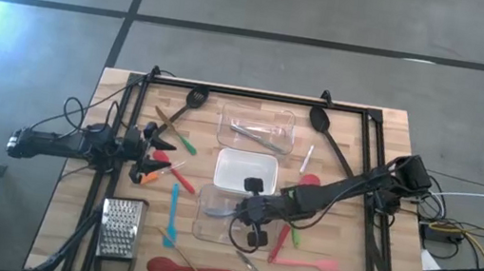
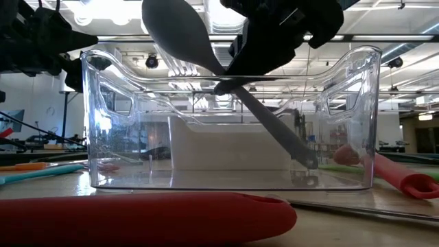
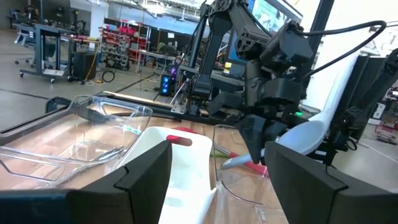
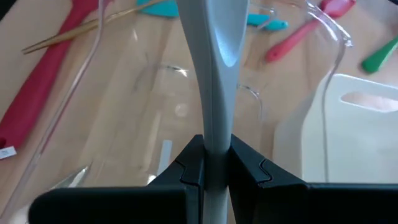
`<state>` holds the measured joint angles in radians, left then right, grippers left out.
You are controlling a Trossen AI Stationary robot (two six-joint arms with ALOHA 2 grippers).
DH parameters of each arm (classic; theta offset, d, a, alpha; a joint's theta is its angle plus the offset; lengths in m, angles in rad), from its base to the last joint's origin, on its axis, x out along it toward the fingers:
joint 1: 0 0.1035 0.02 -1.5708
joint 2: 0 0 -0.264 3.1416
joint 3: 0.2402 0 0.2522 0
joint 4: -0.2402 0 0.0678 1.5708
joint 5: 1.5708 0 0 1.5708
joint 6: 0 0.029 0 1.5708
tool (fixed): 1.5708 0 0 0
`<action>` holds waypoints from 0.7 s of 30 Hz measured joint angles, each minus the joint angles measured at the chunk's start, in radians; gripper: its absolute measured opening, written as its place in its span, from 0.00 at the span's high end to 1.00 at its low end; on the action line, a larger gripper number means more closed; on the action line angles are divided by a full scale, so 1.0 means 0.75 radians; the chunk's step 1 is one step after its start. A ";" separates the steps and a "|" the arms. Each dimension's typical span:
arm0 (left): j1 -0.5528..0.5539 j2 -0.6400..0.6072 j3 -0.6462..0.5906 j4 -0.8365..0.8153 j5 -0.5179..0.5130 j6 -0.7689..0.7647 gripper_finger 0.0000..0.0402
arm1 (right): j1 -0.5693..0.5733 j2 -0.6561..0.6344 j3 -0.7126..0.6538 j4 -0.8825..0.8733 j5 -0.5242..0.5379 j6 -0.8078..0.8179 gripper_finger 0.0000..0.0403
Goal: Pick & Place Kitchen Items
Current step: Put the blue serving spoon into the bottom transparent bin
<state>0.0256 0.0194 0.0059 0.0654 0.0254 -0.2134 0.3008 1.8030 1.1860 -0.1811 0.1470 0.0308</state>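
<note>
One grey spoon (image 4: 211, 74) sits pinched by its handle in my right gripper (image 4: 210, 163), tilted over the nearest clear tub (image 2: 226, 182), bowl end above the rim; my left gripper (image 1: 155, 153) waits with jaws wide beside the scattered utensils at the table's left. Placing step, I judge: next I lower the spoon inside the walls, then release. No readable writing anywhere.

Overhead cam looks straight down on the whole counter (image 1: 67, 215). The low cam sits at counter height, right up against the clear tub (image 2: 230, 123), facing the room. Both wrist cams look along their own arms, and all four catch that same tub.
</note>
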 joint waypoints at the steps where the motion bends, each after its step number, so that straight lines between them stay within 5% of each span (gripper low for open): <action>1: 0.000 0.000 0.000 0.000 0.000 0.000 0.35 | 0.000 0.000 -0.002 0.012 -0.001 -0.007 0.92; 8: 0.000 0.000 0.000 0.000 0.000 0.000 0.35 | -0.004 0.038 0.037 -0.005 -0.002 -0.034 0.92; 21: 0.000 0.022 0.000 -0.031 0.000 0.000 0.35 | -0.003 0.280 0.423 -0.371 -0.070 -0.151 0.92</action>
<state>0.0255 0.0360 0.0059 0.0424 0.0254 -0.2134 0.2984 2.0134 1.5030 -0.4593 0.0947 -0.0822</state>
